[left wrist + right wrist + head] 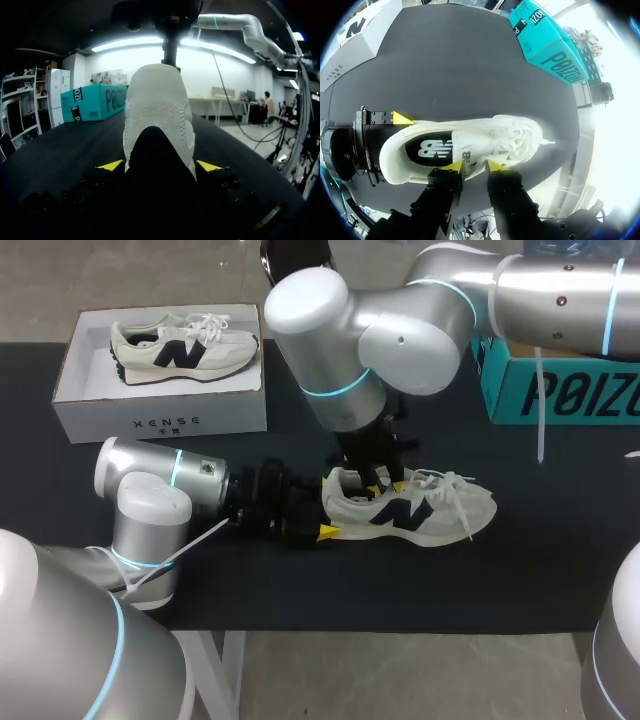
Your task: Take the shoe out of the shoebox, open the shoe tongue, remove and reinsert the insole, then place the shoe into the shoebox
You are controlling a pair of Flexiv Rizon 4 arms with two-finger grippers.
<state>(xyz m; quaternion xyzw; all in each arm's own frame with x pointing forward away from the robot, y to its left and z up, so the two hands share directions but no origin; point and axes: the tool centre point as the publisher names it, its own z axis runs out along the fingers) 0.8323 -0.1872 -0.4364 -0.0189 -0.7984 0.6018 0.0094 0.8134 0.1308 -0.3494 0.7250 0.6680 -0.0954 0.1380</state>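
My left claw (159, 167) clamps the shoe (440, 512) by its heel to steady it. Whether my right claw (475, 167), at the collar, grips anything, I cannot tell.

The left arm (170, 480) and right arm (335, 350) crowd the heel of the shoe (420, 508); bare table (540, 570) lies open past its toe.

A table (300, 590) covered in black cloth fills most of the scene, standing on white legs (232, 670) over a pale grey, smooth floor (420, 680). A teal cardboard box (560, 390) sits at the table's far right edge. From the left wrist view, long ceiling strip lights (125, 44) glow above a plain white wall (215, 70).
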